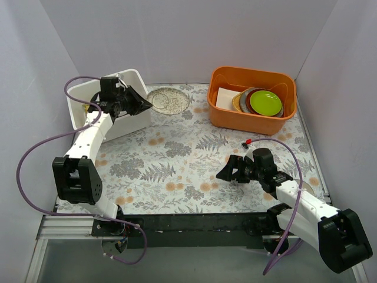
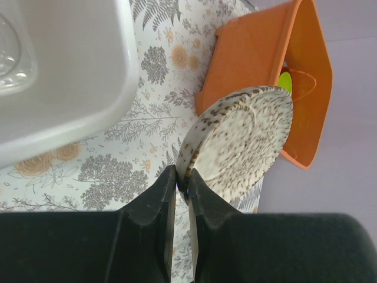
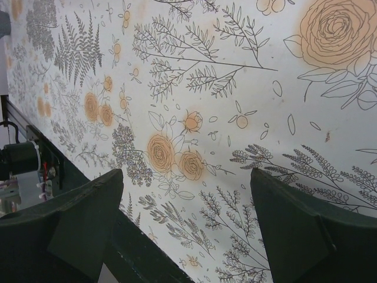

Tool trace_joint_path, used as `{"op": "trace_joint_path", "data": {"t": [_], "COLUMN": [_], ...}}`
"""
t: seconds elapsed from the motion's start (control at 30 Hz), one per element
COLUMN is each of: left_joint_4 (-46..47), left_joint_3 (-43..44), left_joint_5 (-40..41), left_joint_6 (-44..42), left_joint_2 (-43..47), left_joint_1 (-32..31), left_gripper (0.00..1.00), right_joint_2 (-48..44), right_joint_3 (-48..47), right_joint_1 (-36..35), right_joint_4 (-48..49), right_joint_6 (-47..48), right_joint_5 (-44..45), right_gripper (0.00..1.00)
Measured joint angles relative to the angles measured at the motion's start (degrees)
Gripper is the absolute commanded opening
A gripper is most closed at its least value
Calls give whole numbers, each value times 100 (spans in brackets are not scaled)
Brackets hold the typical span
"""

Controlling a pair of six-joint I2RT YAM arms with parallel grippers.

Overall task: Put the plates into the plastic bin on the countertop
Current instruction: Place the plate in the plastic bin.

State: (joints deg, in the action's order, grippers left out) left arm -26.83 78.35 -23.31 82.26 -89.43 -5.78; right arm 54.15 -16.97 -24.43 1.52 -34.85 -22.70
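Note:
My left gripper [image 1: 146, 105] is shut on the rim of the speckled beige plate [image 1: 168, 101] and holds it just right of the white plastic bin [image 1: 134, 121] at the back left. In the left wrist view the fingertips [image 2: 171, 180] pinch the plate's edge [image 2: 241, 141], and the plate is tilted above the countertop [image 2: 118, 171] beside the bin's wall [image 2: 76, 76]. My right gripper [image 1: 227, 172] is open and empty, low over the countertop [image 3: 235, 88] at the front right. Other plates lie in the orange tub.
An orange tub [image 1: 250, 118] stands at the back right and holds a green plate [image 1: 265, 102] on a dark-red one, plus a pale square piece [image 1: 227, 98]. It also shows in the left wrist view [image 2: 259, 53]. Grey walls enclose the table.

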Motion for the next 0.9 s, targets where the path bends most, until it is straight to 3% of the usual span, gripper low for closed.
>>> {"op": "trace_joint_path", "data": {"t": [0.33,0.7,0.9], "left_joint_4": [-22,-11,20], "left_joint_3": [494,487,400], "left_joint_5": [-439,-1005,-1119], "left_joint_6": [0,127,160], "left_joint_2": [-234,-240,-278], "left_joint_1": [885,2402,2935], "left_gripper": [0,0,0], "right_joint_2": [72,85,146], "right_joint_3": [2,59,92], "right_joint_1": [4,44,46], "right_joint_4": [9,76,90], "right_joint_6": [2,2,-2], "right_joint_5": [-4,-26,-42], "right_gripper": [96,96,96]}}
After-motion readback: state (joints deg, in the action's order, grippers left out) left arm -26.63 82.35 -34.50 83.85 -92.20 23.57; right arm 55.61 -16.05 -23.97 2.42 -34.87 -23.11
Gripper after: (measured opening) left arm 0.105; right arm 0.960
